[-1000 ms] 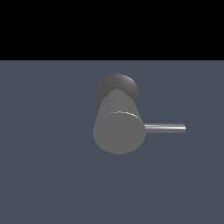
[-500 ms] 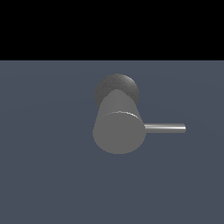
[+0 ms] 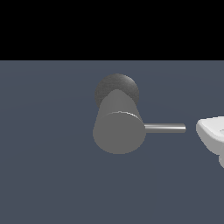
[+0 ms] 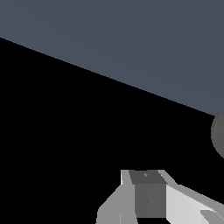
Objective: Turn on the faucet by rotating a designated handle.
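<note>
A: A plain slate-blue counter (image 3: 43, 175) is filling the scene under black. The faucet (image 3: 119, 127), a thick matte grey cylinder, is standing mid-counter; its handle (image 3: 165, 128), a thin shiny rod, is pointing toward the exterior view's right.

B: Rigid and probably slick; hold it near the free tip for leverage. The gripper (image 4: 151, 199) is hanging near that tip, its opening impossible to tell.

Faucet (image 3: 119, 131) showing matte grey; handle (image 3: 165, 128) gleaming like polished metal; arm (image 3: 212, 136) looking glossy white.
</note>
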